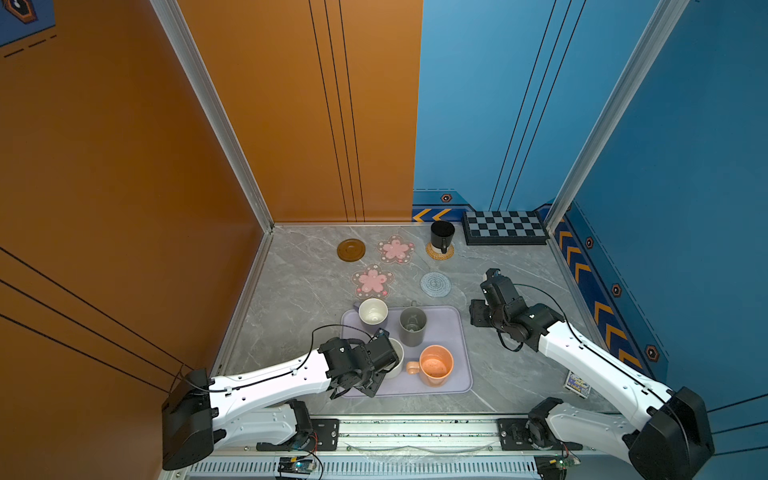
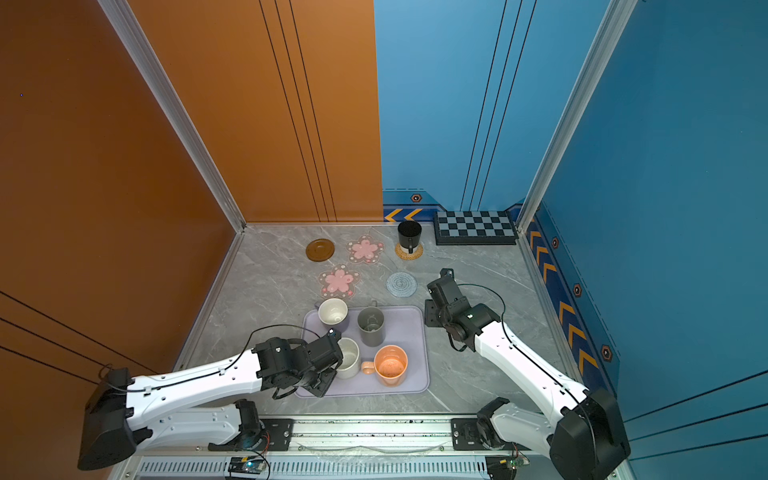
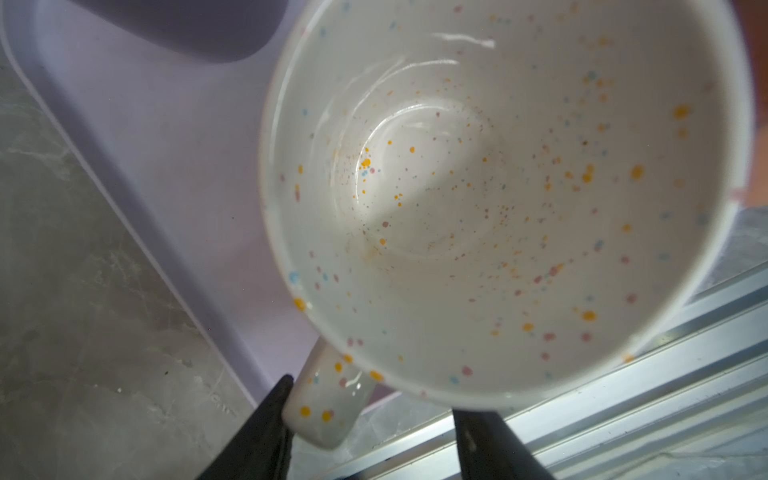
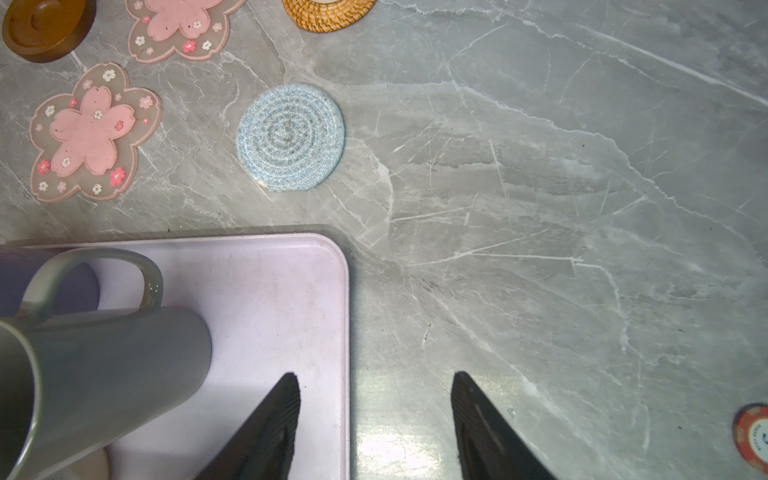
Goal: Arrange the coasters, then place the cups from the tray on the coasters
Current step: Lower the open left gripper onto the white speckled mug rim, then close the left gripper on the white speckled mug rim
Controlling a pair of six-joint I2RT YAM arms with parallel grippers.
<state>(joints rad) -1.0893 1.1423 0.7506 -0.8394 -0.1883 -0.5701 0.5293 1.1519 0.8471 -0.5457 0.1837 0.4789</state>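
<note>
The lavender tray (image 1: 446, 332) holds the lavender cup (image 1: 373, 312), the tall grey cup (image 1: 412, 326), the orange cup (image 1: 435, 365) and the white speckled cup (image 3: 478, 187). My left gripper (image 3: 372, 395) is open around the speckled cup's handle (image 3: 324, 399). One finger touches the handle and the other stands apart under the rim. The black cup (image 1: 441, 235) stands on the tan rattan coaster (image 1: 439, 252). The brown disc (image 1: 351, 250), two pink flower coasters (image 1: 396, 249) (image 1: 372, 281) and the grey-blue woven coaster (image 4: 291, 137) lie bare. My right gripper (image 4: 375, 375) hangs open and empty over the tray's right rim.
A black checkered board (image 1: 505, 227) lies against the back wall at the right. A small card box (image 1: 577, 384) sits near the right arm's base, and a poker chip (image 4: 754, 436) lies on the marble top. A metal rail (image 1: 415, 428) runs along the front edge.
</note>
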